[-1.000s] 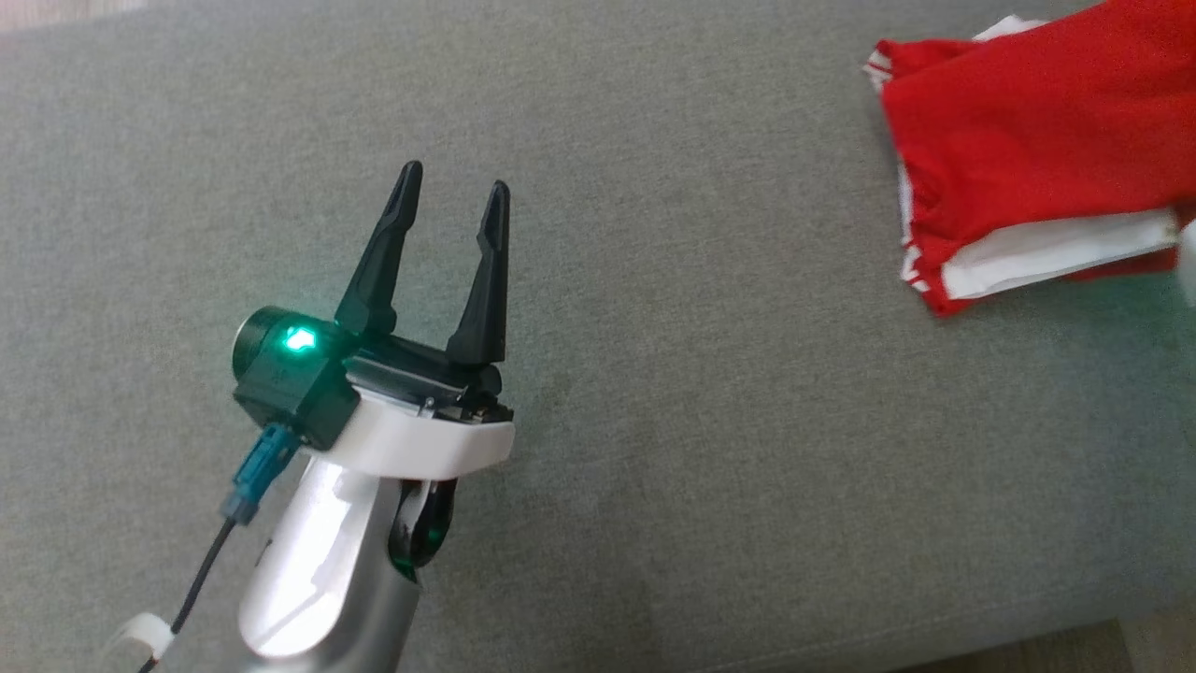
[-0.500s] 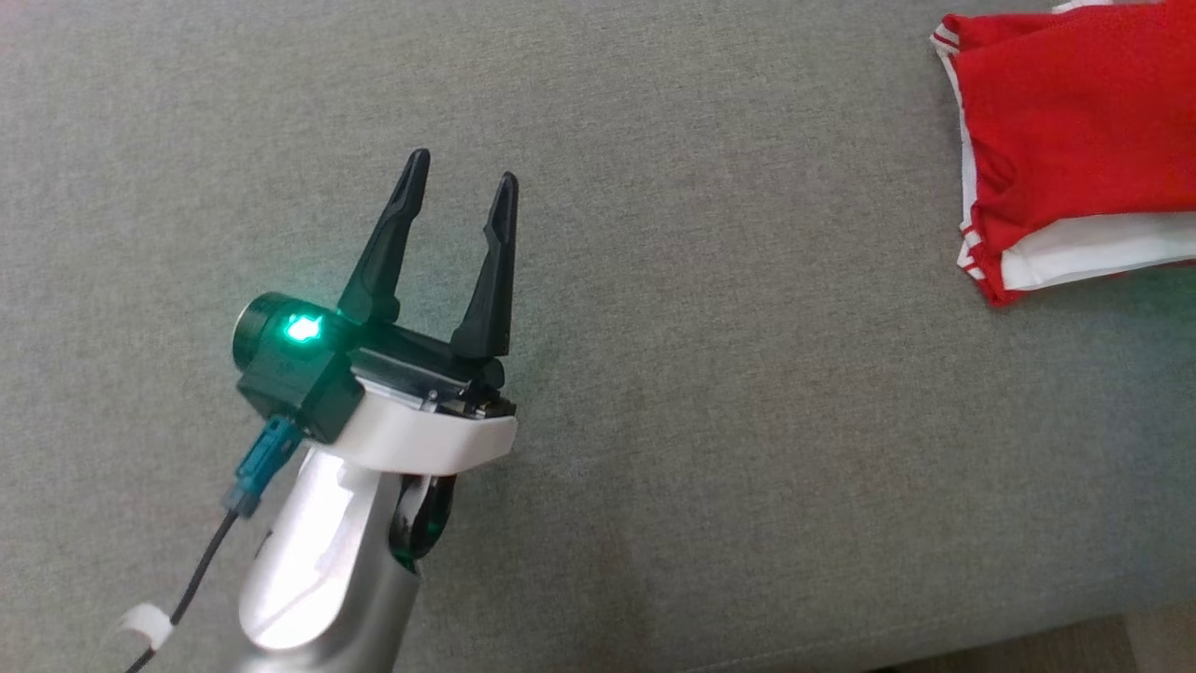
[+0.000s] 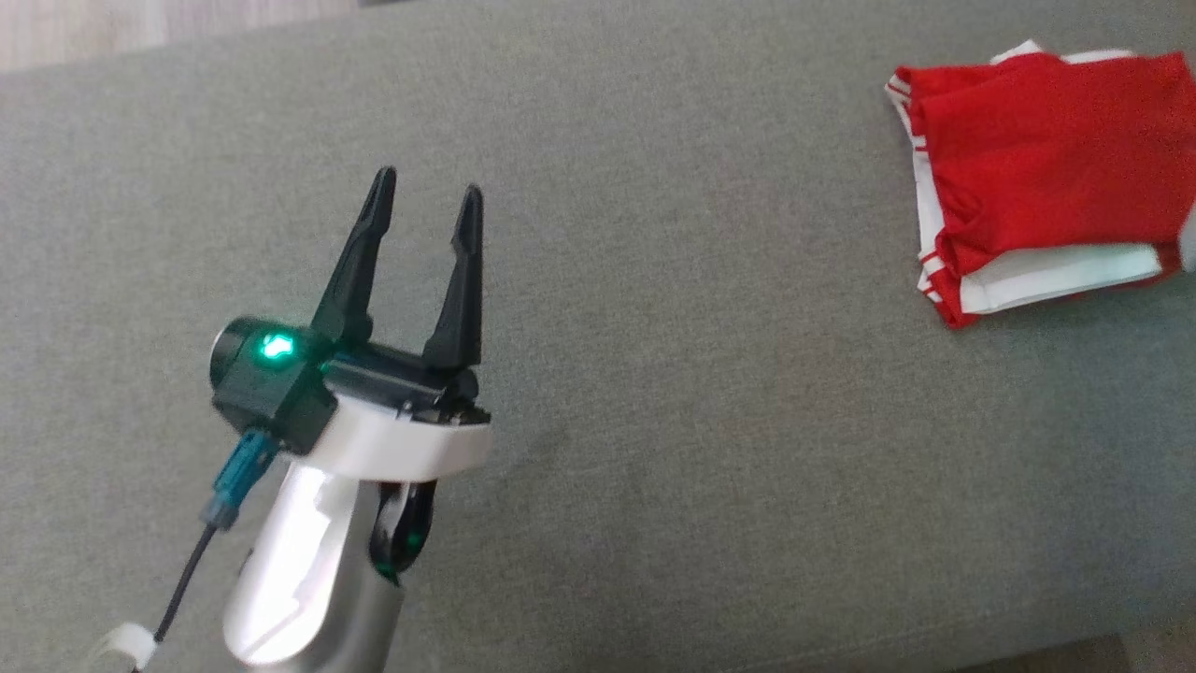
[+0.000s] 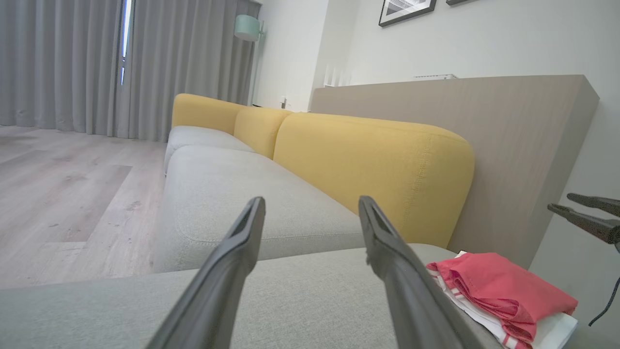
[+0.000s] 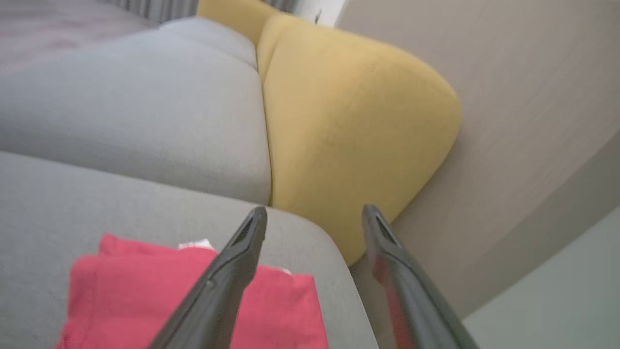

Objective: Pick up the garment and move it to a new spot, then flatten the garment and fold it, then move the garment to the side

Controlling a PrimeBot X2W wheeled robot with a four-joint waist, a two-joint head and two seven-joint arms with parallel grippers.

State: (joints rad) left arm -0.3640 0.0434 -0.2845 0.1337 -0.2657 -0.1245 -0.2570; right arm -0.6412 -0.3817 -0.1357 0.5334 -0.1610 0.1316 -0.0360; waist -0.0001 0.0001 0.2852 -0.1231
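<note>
now: folded red garment at the right end of the grey seat, both tools wide and empty

the garment (image 3: 1046, 159) lies on the grey sofa seat (image 3: 701, 421) at the upper right of the head view. it is folded into a compact stack, with red cloth on top, white striped trim along its left edge and a white layer showing along its near edge. in the left wrist view it sits at the seat's right-hand corner, close to the wood panel (image 4: 508, 126) behind the sofa.

the left tool (image 3: 427, 184) hovers over bare seat at the lower left of the head view, well apart from the garment. its two dark fingers are spread wide with nothing between them. a green light (image 3: 276, 348) glows on the wrist camera housing.

the right tool (image 5: 315, 210) is above the garment, its fingers likewise spread wide and gripping nothing. in its own wrist view, which is blurred, one finger crosses in front of the red cloth. in the left wrist view its fingers show at the right edge, with a gap between them and the garment below.

yellow back cushions (image 4: 378, 165) run along the far side of the seat.
</note>
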